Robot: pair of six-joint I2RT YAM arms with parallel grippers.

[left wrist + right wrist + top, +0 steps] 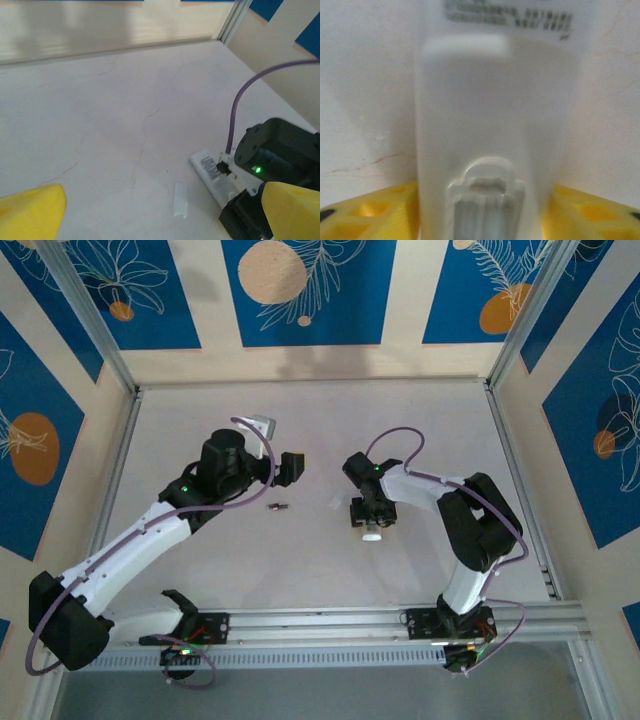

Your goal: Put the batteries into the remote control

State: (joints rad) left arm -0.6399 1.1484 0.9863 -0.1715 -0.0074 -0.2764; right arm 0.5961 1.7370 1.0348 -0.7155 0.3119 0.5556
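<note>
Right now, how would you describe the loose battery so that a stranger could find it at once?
On the pale table, look between the two arms. Just below the left gripper, toward the arm bases, the battery lies alone. It is tiny and dark, while the remote under the right gripper is white and larger.
</note>
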